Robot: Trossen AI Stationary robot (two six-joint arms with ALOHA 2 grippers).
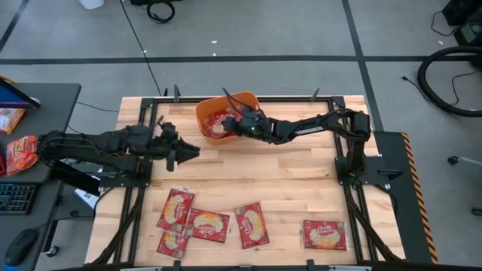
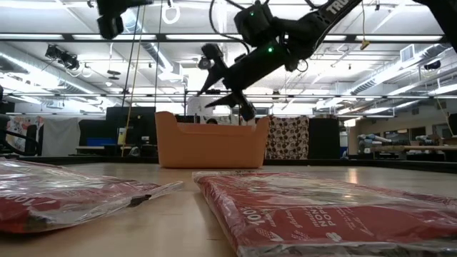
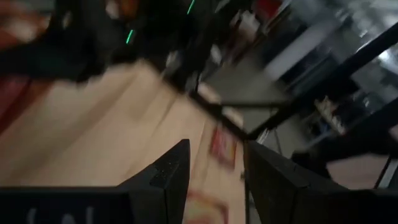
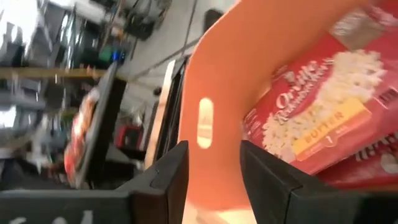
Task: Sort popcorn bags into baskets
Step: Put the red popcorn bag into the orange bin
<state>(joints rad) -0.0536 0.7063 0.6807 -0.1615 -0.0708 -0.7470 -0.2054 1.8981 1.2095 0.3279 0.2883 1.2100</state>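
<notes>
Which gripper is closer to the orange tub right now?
Right. The right gripper hangs over the orange tub, above the packets inside. The left gripper is over bare table beside it.

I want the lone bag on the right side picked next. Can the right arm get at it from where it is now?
Probably yes. The right tool hangs open and empty over the orange basket, and the lone popcorn bag lies flat on bare table, nothing on or against it.

One orange basket [image 1: 226,113]; five popcorn bags [image 1: 251,224] on the table; more inside, uncountable.
</notes>
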